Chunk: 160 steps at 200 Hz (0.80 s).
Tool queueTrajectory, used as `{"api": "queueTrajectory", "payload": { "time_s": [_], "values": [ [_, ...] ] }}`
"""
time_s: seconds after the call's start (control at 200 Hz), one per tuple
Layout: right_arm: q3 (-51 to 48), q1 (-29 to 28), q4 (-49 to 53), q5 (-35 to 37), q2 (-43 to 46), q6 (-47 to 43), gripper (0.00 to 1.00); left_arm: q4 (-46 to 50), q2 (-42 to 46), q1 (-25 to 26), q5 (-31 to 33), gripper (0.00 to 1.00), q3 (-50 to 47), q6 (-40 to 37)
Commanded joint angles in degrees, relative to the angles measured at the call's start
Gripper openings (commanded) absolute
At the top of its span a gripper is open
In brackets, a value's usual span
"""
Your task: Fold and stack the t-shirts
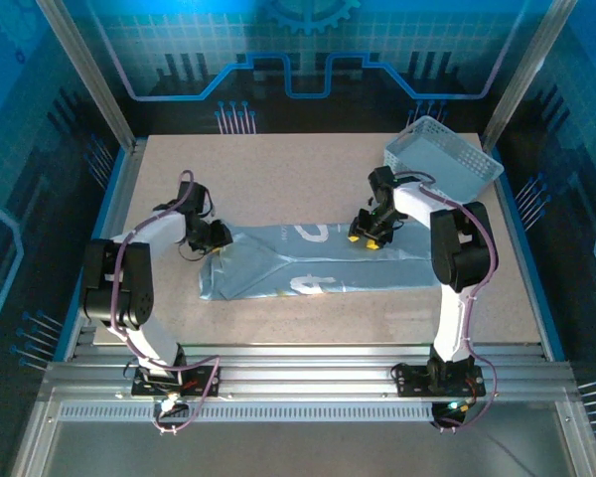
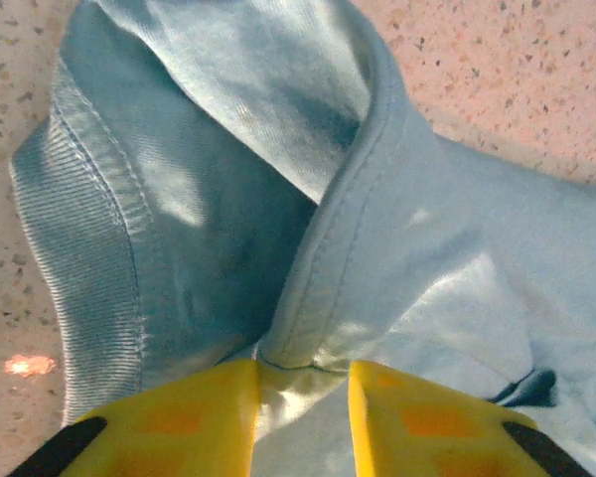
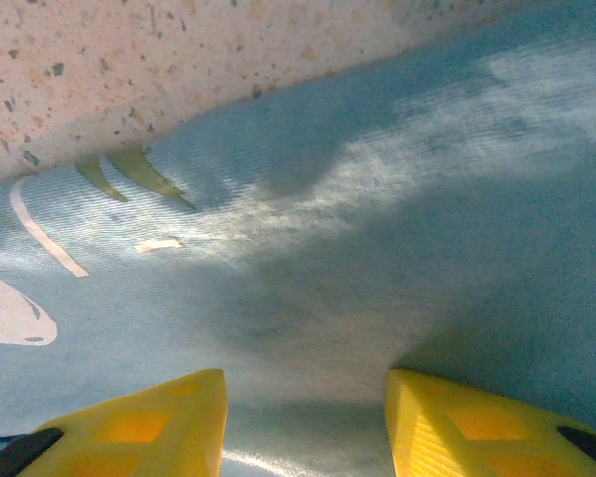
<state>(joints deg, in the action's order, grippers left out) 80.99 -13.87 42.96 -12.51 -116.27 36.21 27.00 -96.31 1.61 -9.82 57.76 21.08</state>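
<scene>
One pale grey-blue t-shirt (image 1: 318, 260) lies folded into a long strip across the middle of the table, white lettering facing up. My left gripper (image 1: 217, 238) is at the strip's left end. In the left wrist view a raised, hemmed fold of the t-shirt (image 2: 457, 258) is bunched between the yellow fingers of the left gripper (image 2: 303, 373), which is closing on it. My right gripper (image 1: 370, 237) rests over the strip's far edge, right of centre. In the right wrist view the right gripper (image 3: 306, 383) stands open, with flat t-shirt cloth (image 3: 377, 199) spanning the gap.
A white lattice basket (image 1: 442, 159) stands tilted at the back right corner, just behind the right arm. The speckled tabletop (image 1: 278, 169) lies bare behind the shirt. Metal frame posts rise at both back corners.
</scene>
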Motion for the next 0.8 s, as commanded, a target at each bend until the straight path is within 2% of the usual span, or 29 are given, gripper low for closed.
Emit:
{"api": "queueTrajectory", "payload": {
  "time_s": [0.0, 0.195, 0.43, 0.685, 0.695, 0.745, 0.795],
  "values": [
    [1.1, 0.3, 1.2, -0.6, -1.2, 0.7, 0.46, -1.1, 1.8, 0.1, -1.9, 0.22, -1.5, 1.6],
    [1.2, 0.4, 1.7, 0.3, -1.6, 1.1, 0.45, 1.7, 6.4, 0.2, -1.3, 0.00, -3.5, 4.7],
    [1.6, 0.3, 2.7, 1.3, -2.4, 0.9, 0.43, 6.1, 14.9, 0.3, -1.9, 0.00, -6.7, 10.8],
    [3.0, 0.3, 4.8, 2.2, -3.4, -0.3, 0.43, 10.2, 13.2, -0.1, -3.7, 0.00, -7.0, 14.2],
    [3.1, 0.3, 4.8, 2.2, -3.4, -0.4, 0.43, 10.1, 13.0, -0.1, -3.6, 0.02, -7.0, 14.2],
    [3.0, 0.3, 4.9, 2.1, -3.4, -0.7, 0.43, 9.6, 12.0, -0.3, -2.9, 0.22, -7.2, 14.3],
    [2.9, 0.3, 4.8, 2.0, -3.4, -0.9, 0.43, 8.6, 11.6, -0.3, -2.1, 0.37, -7.6, 14.1]
  ]
}}
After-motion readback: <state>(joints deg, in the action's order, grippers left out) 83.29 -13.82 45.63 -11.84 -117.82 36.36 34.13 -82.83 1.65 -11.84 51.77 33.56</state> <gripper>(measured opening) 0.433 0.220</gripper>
